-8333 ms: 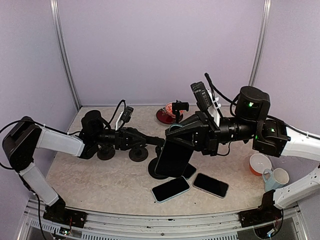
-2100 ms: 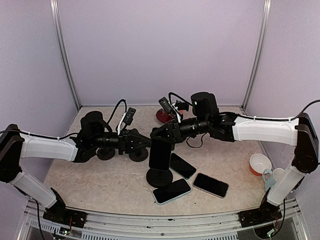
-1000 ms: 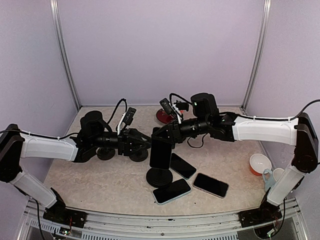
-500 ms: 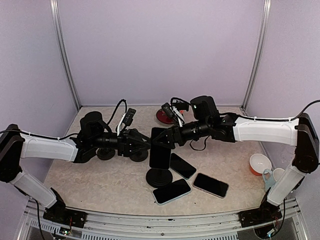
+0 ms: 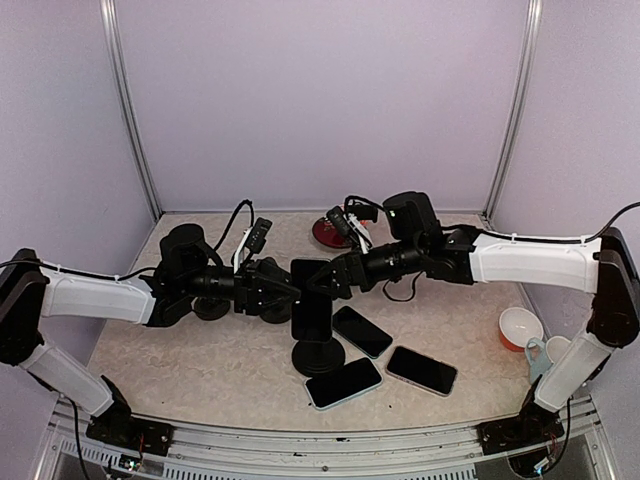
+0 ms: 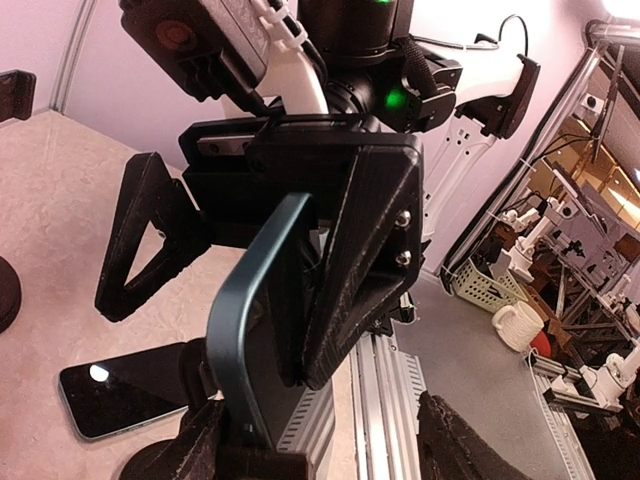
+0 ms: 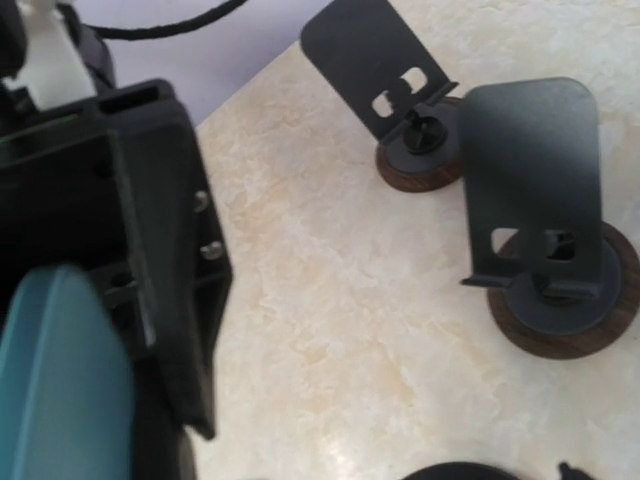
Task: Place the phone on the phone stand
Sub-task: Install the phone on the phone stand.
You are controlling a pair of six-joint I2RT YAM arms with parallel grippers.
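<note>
Purple walls close in a beige table (image 5: 150, 350), and most of your job looks done. Read it from 9 o'clock across to 3.

Your left gripper (image 5: 283, 292) reaches in from 9 o'clock toward the table's middle. Its wrist view shows its fingers (image 6: 195, 445) part open, up by the phone, with nothing pinched between them. Two spare stands (image 5: 212, 306) sit under that arm and hold nothing.

At the centre, the phone (image 5: 312, 303) is upright on the stand (image 5: 318, 356), and its lower end meets the cradle. From the left wrist you see it edge-on as a teal rim (image 6: 232, 330) that leans back slightly. I judge it seated, though the pictures do not show whether it bears its own weight.

Your right gripper (image 5: 325, 282) comes in from 2 o'clock and straddles the phone's upper part. Its jaws stand far wider than the phone is thick. One finger (image 6: 355, 270) lies close against the phone, and I cannot tell whether it touches. The other is well clear, so it is not clamping.

Three loose phones (image 5: 362, 331) lie flat toward 5 o'clock. A red plate (image 5: 322, 232) sits at 12, with a bowl (image 5: 518, 327) and a mug (image 5: 556, 354) at 3.

What is left, as I read it, is to draw the right gripper back without brushing the phone, then check that the phone stands alone.
</note>
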